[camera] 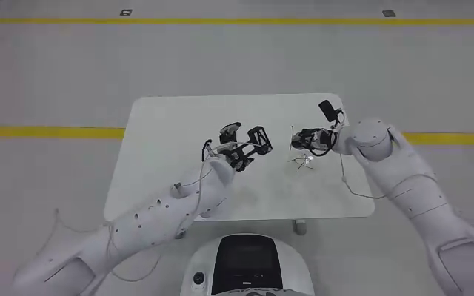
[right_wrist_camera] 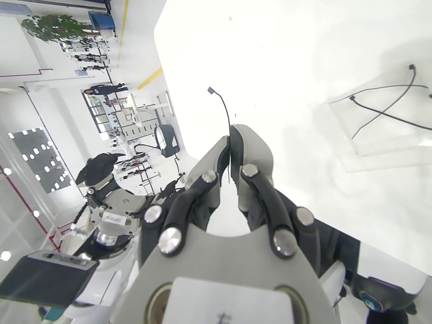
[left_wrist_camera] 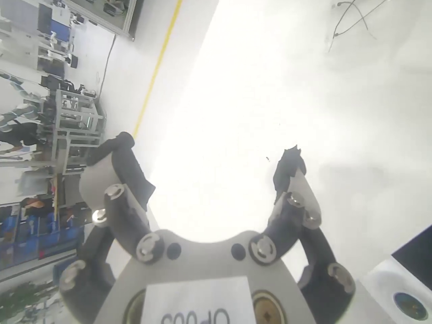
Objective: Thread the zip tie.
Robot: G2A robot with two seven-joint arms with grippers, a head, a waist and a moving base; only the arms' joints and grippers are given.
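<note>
Right fingers [right_wrist_camera: 249, 143] pinch a zip tie [right_wrist_camera: 225, 106], left fingers [left_wrist_camera: 128, 166] gape empty; tray [right_wrist_camera: 388, 148] holds others [right_wrist_camera: 381, 113].

You'll see a black zip tie [right_wrist_camera: 225, 106] against the plain white counter [camera: 185, 133]. Your left claw [left_wrist_camera: 209, 146] and right claw [right_wrist_camera: 230, 136] are grey with black fingers (silver screw heads throughout). The spare ties [right_wrist_camera: 381, 113] are black too, on a clear tray [right_wrist_camera: 371, 156].
</note>
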